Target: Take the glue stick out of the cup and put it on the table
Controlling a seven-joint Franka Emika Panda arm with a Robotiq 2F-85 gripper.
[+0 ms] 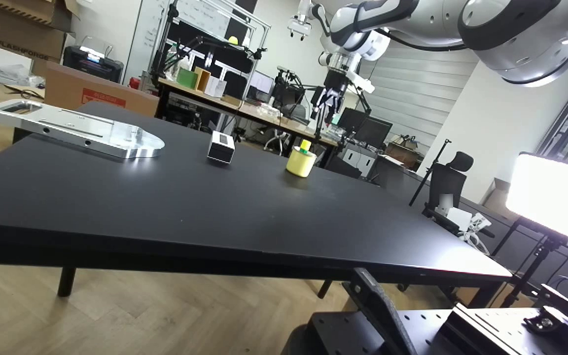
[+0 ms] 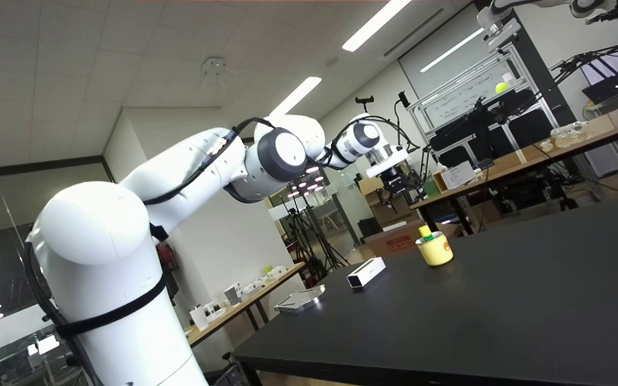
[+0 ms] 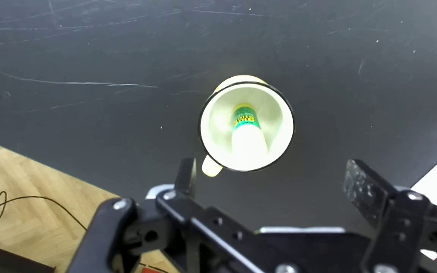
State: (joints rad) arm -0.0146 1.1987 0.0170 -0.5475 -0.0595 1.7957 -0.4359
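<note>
Above the bench [image 3: 108,113], the hand [image 3: 271,176] is held spread wide, nothing gripped, the cup [image 3: 218,129] is seen at its eleven o'clock in the wrist view, and, approach being judged the current step, the glue stick [image 3: 248,131] inside must next be centred and straddled.

Glue stick [image 3: 247,132] — in cup [image 1: 300,163], cup on table [image 1: 190,207]

The white arm [image 2: 183,161] reaches out, jaws pointing down and spread wide.
</note>
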